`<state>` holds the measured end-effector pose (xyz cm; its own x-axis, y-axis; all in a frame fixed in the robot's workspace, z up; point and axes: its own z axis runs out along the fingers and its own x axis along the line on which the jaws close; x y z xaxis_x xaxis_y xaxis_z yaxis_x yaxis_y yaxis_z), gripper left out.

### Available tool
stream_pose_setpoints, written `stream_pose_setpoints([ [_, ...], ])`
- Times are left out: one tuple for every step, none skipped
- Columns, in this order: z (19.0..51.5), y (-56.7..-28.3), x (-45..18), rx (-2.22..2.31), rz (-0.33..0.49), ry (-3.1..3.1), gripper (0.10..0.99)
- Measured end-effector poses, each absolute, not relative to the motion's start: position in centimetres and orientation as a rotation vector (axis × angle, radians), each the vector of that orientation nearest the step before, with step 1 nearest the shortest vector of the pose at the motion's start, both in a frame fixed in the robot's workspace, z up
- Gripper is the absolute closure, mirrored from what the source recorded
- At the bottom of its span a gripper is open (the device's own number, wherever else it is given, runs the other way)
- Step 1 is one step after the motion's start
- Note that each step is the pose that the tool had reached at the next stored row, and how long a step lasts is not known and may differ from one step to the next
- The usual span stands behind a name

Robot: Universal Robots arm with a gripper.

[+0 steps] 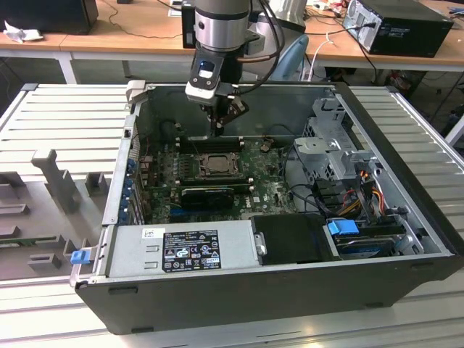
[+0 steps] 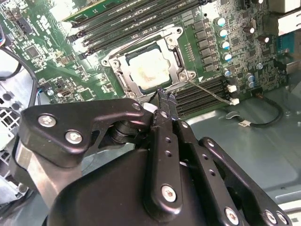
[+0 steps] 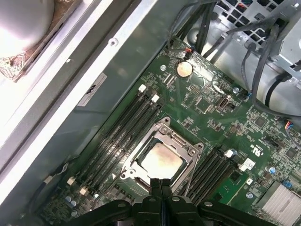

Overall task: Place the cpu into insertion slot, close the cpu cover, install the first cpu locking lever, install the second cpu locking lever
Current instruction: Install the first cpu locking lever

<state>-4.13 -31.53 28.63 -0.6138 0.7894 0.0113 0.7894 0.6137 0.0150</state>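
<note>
Closest to the wrist cameras, the gripper (image 3: 160, 184) hangs with its two fingertips pressed together and nothing between them. That narrow point looks suited to pushing or hooking a thin part rather than carrying one. Just beyond the tips lies the cpu (image 3: 161, 159), its pale metal face flat and square in the insertion slot (image 1: 216, 165), so the placing step appears done. The cpu cover (image 3: 182, 142) lies down around it, with the chip showing through its window; I judge it lowered so the frame can press the chip into the socket. In the second wrist view a thin wire lever (image 2: 212, 92) runs out from the socket corner across the memory slots (image 2: 195, 101). It seems unlatched, though I cannot tell for sure. Further off, the green board (image 3: 211, 122) spreads to the walls of the open computer case (image 1: 377, 123), which lies on its side, likely so the arm can reach straight down
</note>
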Motion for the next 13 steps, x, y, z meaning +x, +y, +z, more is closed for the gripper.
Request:
stream_pose_setpoints([
  [28.63, -31.53, -4.13, -1.368, -0.029, -2.824, 0.98],
  [28.63, -31.53, -4.13, -1.359, -0.029, -2.828, 0.98],
  [28.63, -31.53, -4.13, -1.344, -0.029, -2.835, 0.98],
  [28.63, -31.53, -4.13, -1.334, -0.029, -2.84, 0.98],
  [28.63, -31.53, -4.13, -1.325, -0.029, -2.844, 0.98],
  [28.63, -31.53, -4.13, -1.299, -0.029, -2.856, 0.98],
  [28.63, -31.53, -4.13, -1.279, -0.029, -2.865, 0.98],
  [28.63, -31.53, -4.13, -1.242, -0.029, -2.881, 0.98],
  [28.63, -31.53, -4.13, -1.227, -0.029, -2.887, 0.98],
  [28.63, -31.53, -4.13, -1.216, -0.029, -2.892, 0.98],
  [28.63, -31.53, -4.13, -1.191, -0.029, -2.902, 0.98],
  [28.63, -31.53, -4.13, -1.105, -0.028, -2.935, 0.98],
  [28.63, -31.53, -4.13, -1.049, -0.028, -2.955, 0.98],
])
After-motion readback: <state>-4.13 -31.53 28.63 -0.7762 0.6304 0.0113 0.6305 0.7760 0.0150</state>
